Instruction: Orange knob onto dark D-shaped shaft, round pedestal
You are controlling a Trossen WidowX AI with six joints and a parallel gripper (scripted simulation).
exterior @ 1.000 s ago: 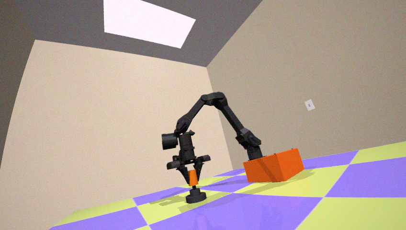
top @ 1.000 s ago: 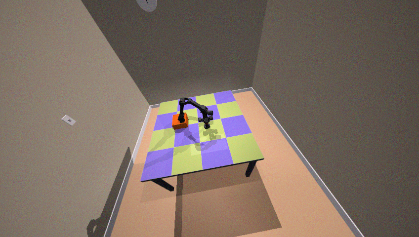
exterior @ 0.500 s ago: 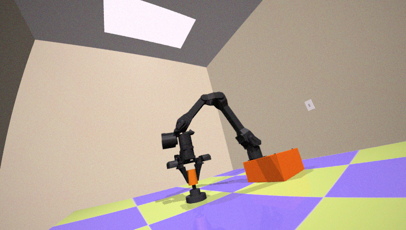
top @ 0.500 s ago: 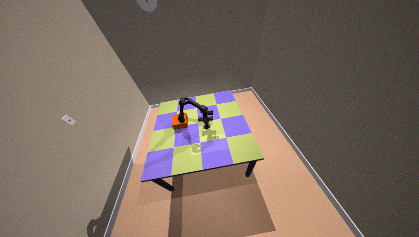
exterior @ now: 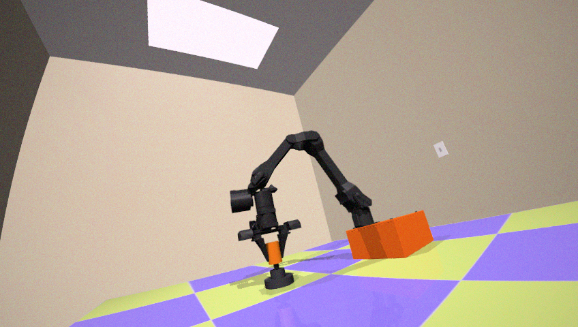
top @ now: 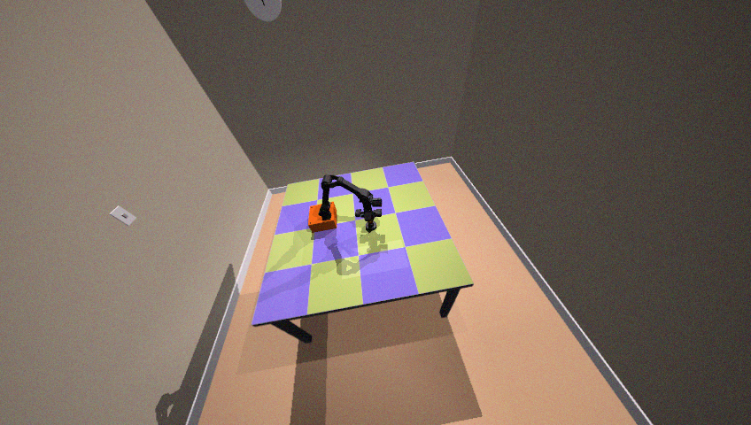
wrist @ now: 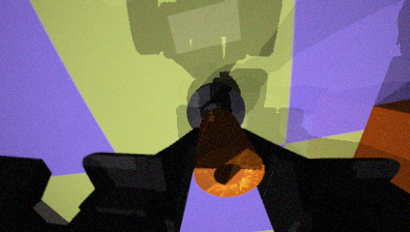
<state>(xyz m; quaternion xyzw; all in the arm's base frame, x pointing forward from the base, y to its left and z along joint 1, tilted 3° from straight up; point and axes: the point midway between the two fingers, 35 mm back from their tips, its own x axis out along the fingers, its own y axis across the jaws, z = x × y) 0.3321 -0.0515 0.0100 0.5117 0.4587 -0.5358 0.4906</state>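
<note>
My gripper (exterior: 275,253) (wrist: 219,131) (top: 370,223) is shut on the orange knob (exterior: 274,251) (wrist: 228,178) and holds it upright. The knob hangs right over the dark shaft (exterior: 276,266), whose top shows just below the knob in the exterior view. The shaft stands on the round dark pedestal (exterior: 279,278) (wrist: 193,108) on the checkered table (exterior: 487,259) (top: 431,263). In the wrist view the knob's hole with its flat side shows at the near end, and the knob's body covers only a part of the pedestal. The shaft's flat side is hidden.
The arm's orange base block (exterior: 389,236) (top: 322,218) (wrist: 387,137) stands on the table behind and to the side of the pedestal. The table's edges drop to the floor (top: 527,342).
</note>
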